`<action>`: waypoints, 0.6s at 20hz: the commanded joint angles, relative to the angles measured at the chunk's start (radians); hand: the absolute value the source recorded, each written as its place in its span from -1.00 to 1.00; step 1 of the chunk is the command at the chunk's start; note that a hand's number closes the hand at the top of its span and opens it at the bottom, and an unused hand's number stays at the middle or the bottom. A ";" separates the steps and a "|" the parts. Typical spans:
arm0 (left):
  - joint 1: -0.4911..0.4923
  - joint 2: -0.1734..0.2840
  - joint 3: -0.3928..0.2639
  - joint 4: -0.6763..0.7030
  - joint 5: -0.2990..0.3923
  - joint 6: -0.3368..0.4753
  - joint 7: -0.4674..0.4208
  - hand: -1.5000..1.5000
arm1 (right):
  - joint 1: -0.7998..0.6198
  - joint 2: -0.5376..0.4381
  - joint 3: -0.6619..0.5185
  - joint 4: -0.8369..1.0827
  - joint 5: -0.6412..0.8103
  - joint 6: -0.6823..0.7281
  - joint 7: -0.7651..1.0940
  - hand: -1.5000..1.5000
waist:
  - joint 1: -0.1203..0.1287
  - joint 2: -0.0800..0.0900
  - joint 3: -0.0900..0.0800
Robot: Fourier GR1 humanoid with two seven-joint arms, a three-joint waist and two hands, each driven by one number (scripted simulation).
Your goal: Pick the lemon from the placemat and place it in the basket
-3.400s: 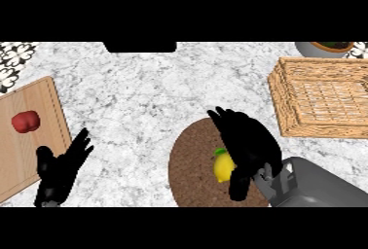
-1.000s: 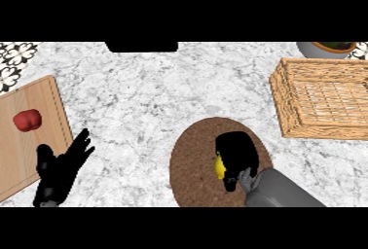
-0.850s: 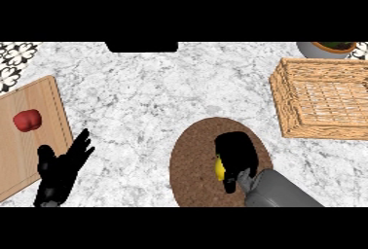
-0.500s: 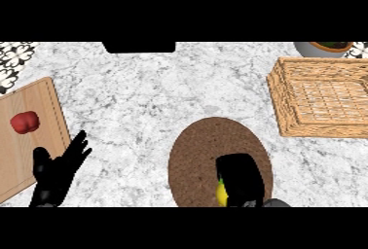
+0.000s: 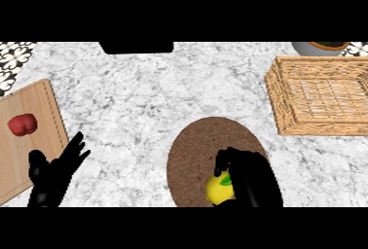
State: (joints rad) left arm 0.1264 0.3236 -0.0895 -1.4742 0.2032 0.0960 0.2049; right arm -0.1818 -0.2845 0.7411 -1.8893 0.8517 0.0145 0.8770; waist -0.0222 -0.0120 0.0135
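Observation:
A yellow lemon (image 5: 218, 188) with a small green leaf is held in my right hand above the near part of the round brown placemat (image 5: 194, 151). My right hand (image 5: 251, 177) is over it from the right, its fingers curled round the lemon's top and right side. The woven wicker basket (image 5: 287, 97) stands at the far right with nothing in it. At the lower left my left hand (image 5: 52, 175) rests open, fingers up, beside the wooden board.
A wooden cutting board (image 5: 43, 126) with a red fruit (image 5: 22, 124) lies along the left edge. A dark box (image 5: 137, 47) sits at the far edge, and a bowl (image 5: 320, 47) at the far right corner. Marble counter lies between placemat and basket.
My right hand came down onto the lemon and curled round it, then drew back toward the near edge with it. The left hand has stayed put.

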 commanded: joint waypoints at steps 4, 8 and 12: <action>0.045 -0.008 -0.012 0.090 -0.006 -0.014 0.018 0.00 | -0.013 0.091 -0.153 -0.309 0.000 -0.190 0.012 1.00 | -0.011 0.007 -0.014; 0.006 -0.008 -0.004 0.066 -0.008 -0.006 0.042 0.00 | -0.107 0.072 -0.354 -0.450 -0.074 -0.079 0.130 1.00 | 0.005 0.011 -0.015; -0.001 -0.039 -0.029 0.079 -0.033 0.006 0.036 0.00 | -0.196 0.029 -0.499 -0.478 -0.105 0.025 0.219 1.00 | 0.012 0.012 -0.015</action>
State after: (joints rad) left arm 0.1229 0.3113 -0.0899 -1.4736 0.1897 0.0979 0.2100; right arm -0.2885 -0.2327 0.3904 -2.3038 0.7934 -0.0419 0.9964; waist -0.0157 -0.0115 0.0114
